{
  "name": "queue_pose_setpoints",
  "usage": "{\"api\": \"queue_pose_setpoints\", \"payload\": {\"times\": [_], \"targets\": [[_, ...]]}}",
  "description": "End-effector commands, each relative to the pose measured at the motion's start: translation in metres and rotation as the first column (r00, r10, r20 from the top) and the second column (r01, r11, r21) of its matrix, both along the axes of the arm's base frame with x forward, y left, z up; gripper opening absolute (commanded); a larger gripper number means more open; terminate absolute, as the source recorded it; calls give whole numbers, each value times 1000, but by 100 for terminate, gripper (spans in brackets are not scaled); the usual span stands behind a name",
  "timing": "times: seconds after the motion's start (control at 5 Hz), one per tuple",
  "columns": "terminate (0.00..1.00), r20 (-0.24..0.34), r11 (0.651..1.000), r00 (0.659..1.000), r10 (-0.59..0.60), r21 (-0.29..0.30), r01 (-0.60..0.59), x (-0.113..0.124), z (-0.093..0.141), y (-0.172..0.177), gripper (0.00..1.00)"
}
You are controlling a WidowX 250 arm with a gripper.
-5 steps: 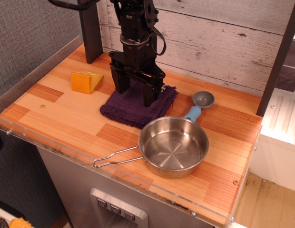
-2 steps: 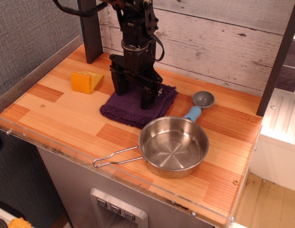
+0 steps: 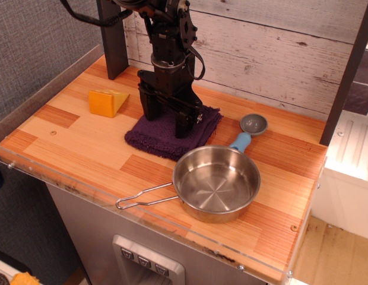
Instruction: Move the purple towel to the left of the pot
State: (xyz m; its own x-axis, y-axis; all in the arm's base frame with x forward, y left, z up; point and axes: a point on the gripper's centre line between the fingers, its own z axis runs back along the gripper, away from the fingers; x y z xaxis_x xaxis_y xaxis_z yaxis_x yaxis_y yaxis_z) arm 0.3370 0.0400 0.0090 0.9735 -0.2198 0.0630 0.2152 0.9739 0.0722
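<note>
The purple towel (image 3: 162,139) lies folded on the wooden table, behind and to the left of the pot. The pot (image 3: 216,182) is a shiny shallow steel pan near the front edge, its wire loop handle (image 3: 143,196) pointing left. My gripper (image 3: 166,122) points straight down onto the towel's back part. Its two black fingers stand apart, tips at or pressing into the cloth. The cloth shows between them, and no fold is pinched.
An orange-yellow wedge block (image 3: 107,101) sits at the left back. A grey scoop with a blue handle (image 3: 247,131) lies behind the pot. A dark post (image 3: 114,41) stands at the back left. A clear rim runs along the table's front edge (image 3: 142,217).
The fingers have come down lower over the towel, still wide open, and the gripper has shifted slightly back. The towel and the pot have not moved.
</note>
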Motion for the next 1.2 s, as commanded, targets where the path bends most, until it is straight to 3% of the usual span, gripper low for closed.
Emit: {"api": "queue_pose_setpoints", "payload": {"times": [0.0, 0.4, 0.8, 1.0], "targets": [[0, -87, 997, 994, -72, 15, 74, -34, -9, 7, 100], [0, -111, 983, 977, -182, 6, 184, -73, 0, 19, 100], [0, -115, 989, 982, -149, 0, 150, -116, 5, 42, 100], [0, -102, 991, 986, -133, -7, 133, -117, 8, 46, 100]]}}
